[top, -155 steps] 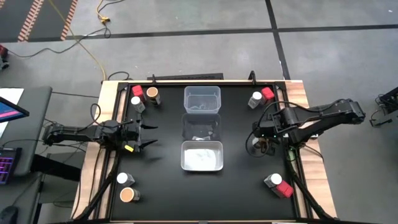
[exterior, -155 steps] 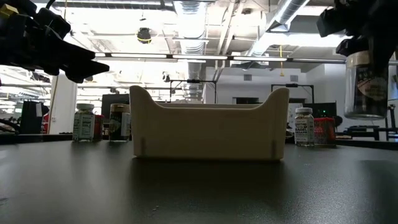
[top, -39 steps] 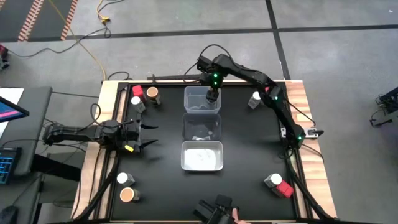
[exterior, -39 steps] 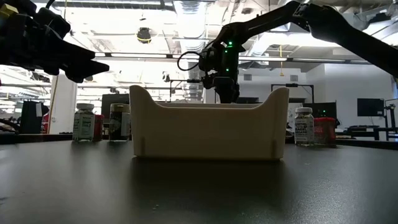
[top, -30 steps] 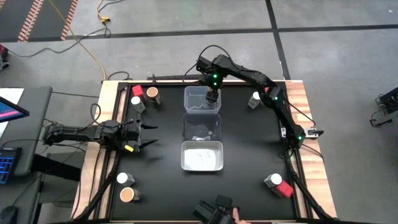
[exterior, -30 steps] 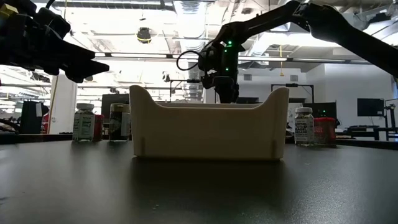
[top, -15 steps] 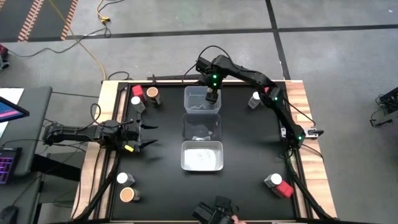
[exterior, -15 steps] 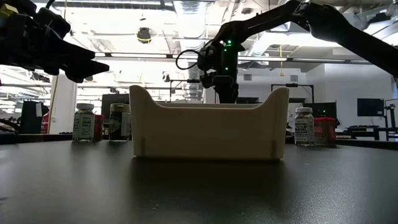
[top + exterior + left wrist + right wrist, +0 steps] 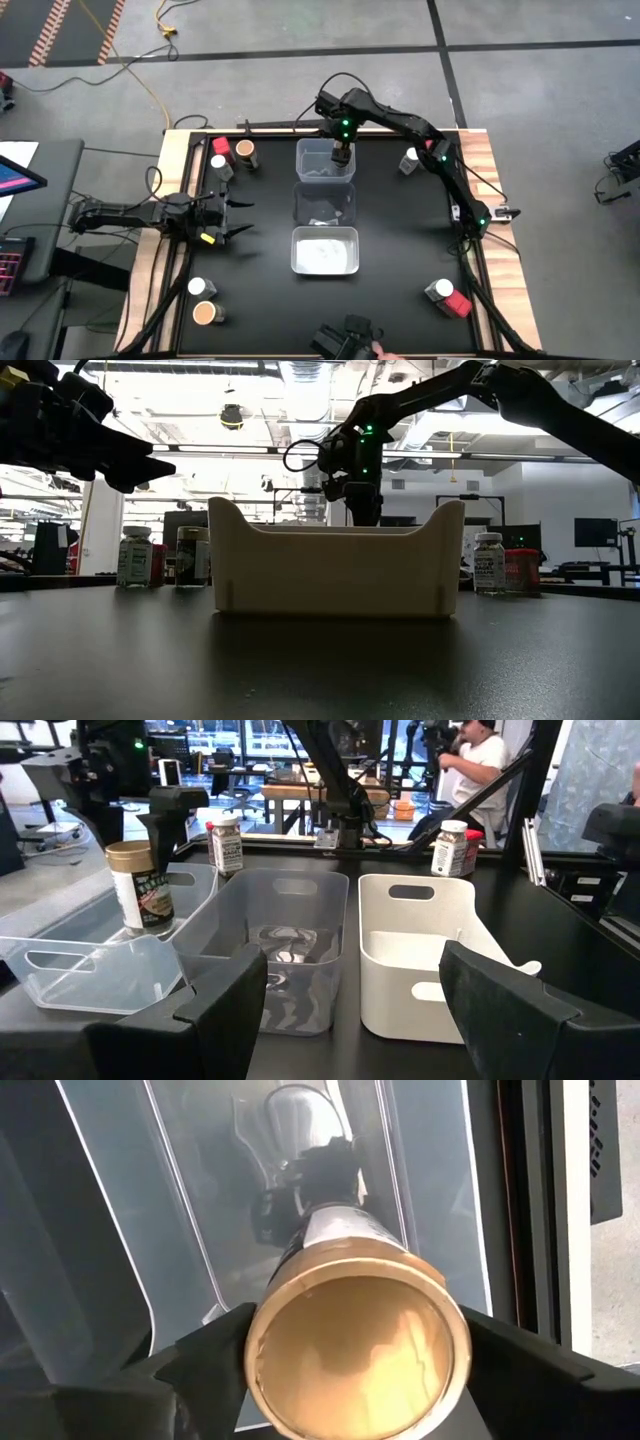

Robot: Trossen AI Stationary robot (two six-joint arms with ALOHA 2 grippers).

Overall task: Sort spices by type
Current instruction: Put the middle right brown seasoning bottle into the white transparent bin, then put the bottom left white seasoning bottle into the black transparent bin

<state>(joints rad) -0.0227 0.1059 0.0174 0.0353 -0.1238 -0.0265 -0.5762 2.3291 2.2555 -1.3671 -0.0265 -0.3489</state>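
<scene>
Overhead, the right gripper [image 9: 340, 153] reaches into the far clear bin [image 9: 325, 176], hiding what it holds. Level with the table, the white bin [image 9: 335, 572] blocks it. Its wrist camera shows fingers clamped around a tan-topped spice jar [image 9: 357, 1348]. Meanwhile the left gripper [image 9: 238, 219] waits, spread wide.

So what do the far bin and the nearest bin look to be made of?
The far bin looks like clear glossy plastic: the tan-topped jar and the table show through its walls. The nearest bin looks like white plastic, opaque or nearly so, smooth and moulded, with a cut-out handle slot.
</scene>
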